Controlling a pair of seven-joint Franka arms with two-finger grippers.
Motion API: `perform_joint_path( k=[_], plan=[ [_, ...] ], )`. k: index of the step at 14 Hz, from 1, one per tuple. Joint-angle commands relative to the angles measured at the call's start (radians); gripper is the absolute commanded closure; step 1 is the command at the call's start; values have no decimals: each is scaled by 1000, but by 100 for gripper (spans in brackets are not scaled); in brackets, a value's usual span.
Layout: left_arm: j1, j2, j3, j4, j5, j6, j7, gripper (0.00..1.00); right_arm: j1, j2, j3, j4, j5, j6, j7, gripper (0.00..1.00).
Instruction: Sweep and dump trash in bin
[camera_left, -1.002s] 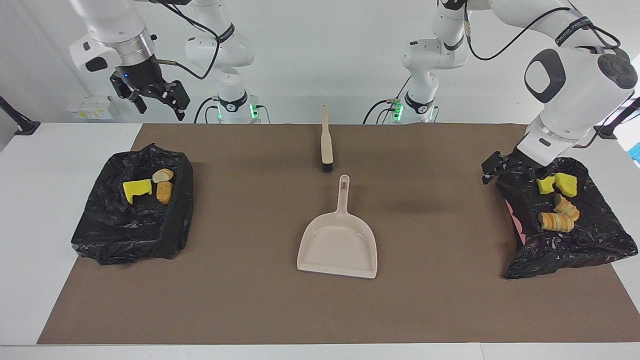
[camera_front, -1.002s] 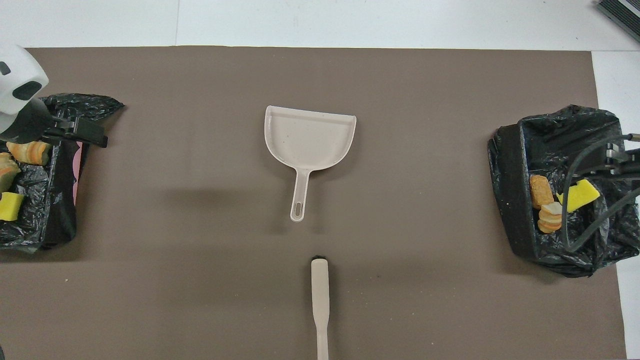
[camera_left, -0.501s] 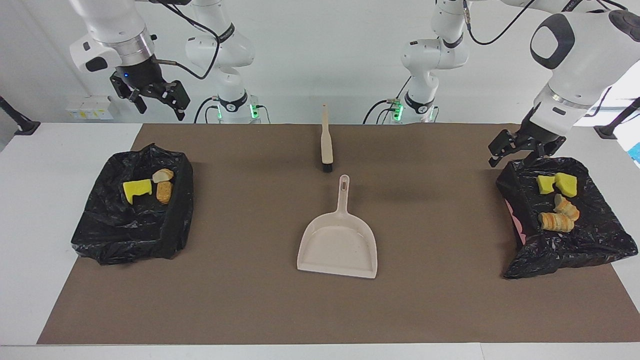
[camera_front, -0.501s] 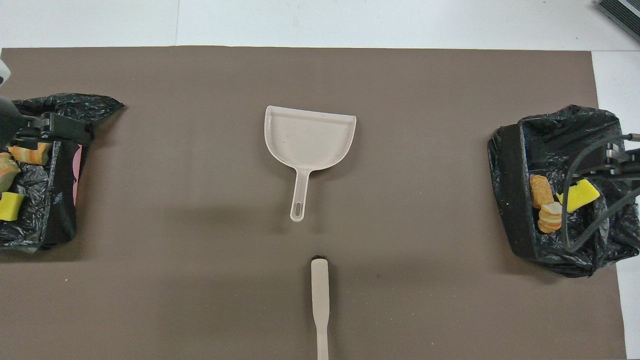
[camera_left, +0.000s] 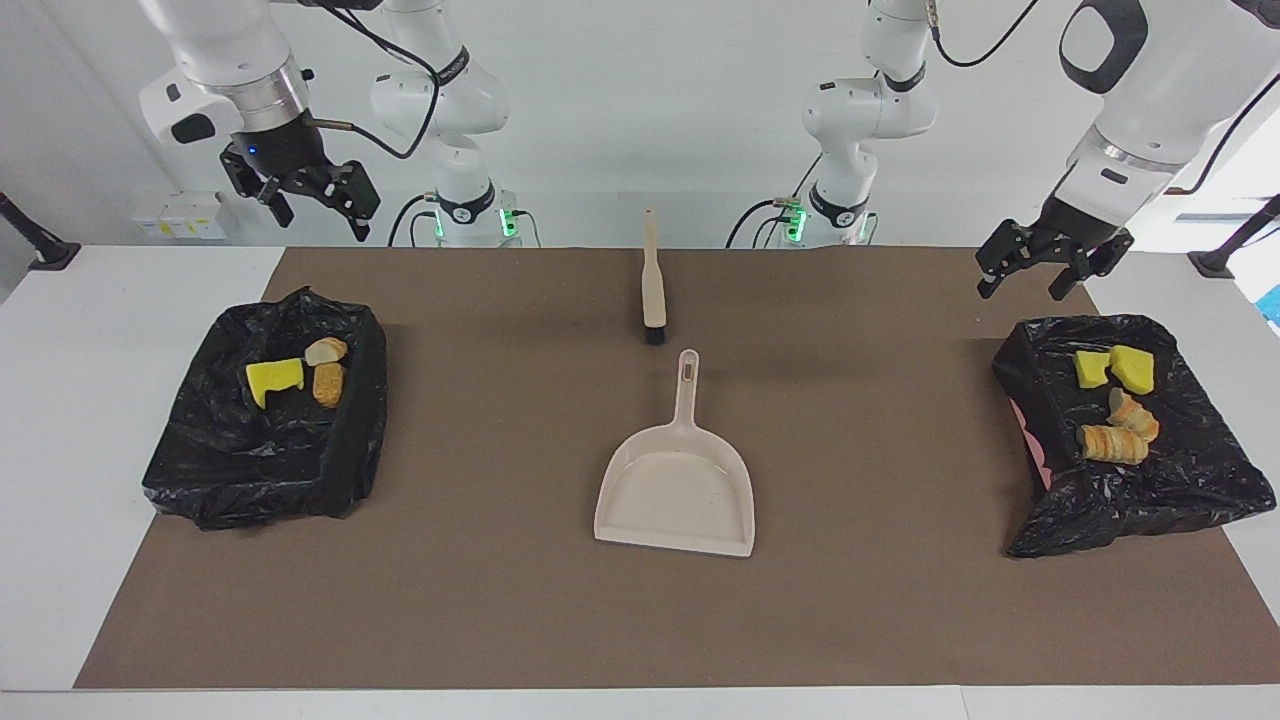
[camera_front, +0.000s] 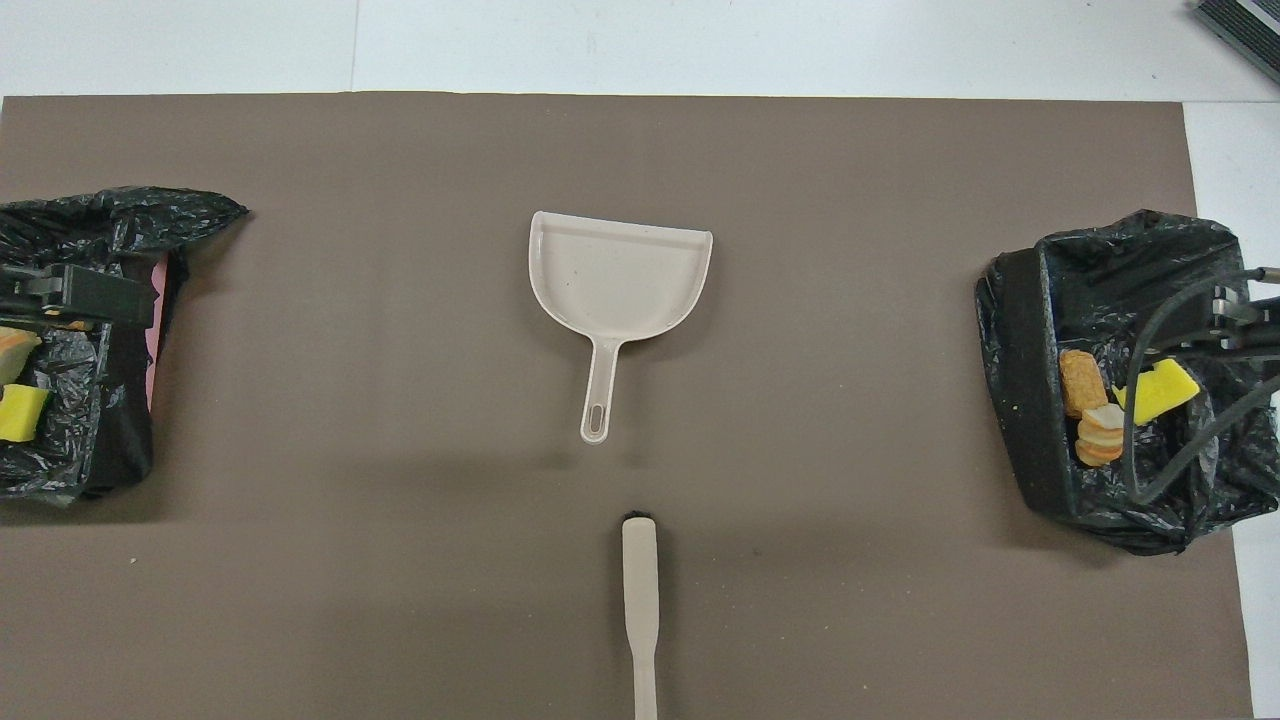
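Starting at the right arm's end of the table (camera_left: 60, 400): the right gripper (camera_left: 318, 215) hangs up in the air over the black bag-lined bin (camera_left: 200, 470) there. Its fingers are spread apart with nothing between them. That bin sits on the brown mat (camera_left: 500, 600) and already has three bits of trash in it: a yellow spongy chunk (camera_left: 274, 377), an orange-tan bread-like lump (camera_left: 328, 383) just beside it, and a paler bread lump (camera_left: 325, 350) touching that one on the side nearer the robots.

Middle of the mat: the beige brush (camera_left: 653, 290) lies flat with its handle pointing at the robots and its dark bristle end toward the dustpan. The beige dustpan (camera_left: 676, 490) lies a bit farther from the robots, its handle tip near the brush head but not touching. The pan looks empty and neither gripper is anywhere near these two.

At the left arm's end, the left gripper (camera_left: 1030, 280) is raised over the second bag-lined bin (camera_left: 1150, 490), above the middle of its length, fingers wide open and holding nothing. In this bin there are two yellow chunks (camera_left: 1092, 369) side by side, and two striped bread lumps (camera_left: 1112, 443) just beside them, farther from the robots. A bit of pink shows at the bin's side facing the dustpan.
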Motion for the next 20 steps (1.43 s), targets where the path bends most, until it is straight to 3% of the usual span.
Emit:
perform_joint_path(
  k=[1,20],
  plan=[
    [-5,-27,3,-23,20,-7,10,0,-9,-22,-2,-27,19,12,-21,0],
    [3,-25,7,-3,69,-66,90,0,-9,-22,-2,-27,19,12,-21,0]
  ],
)
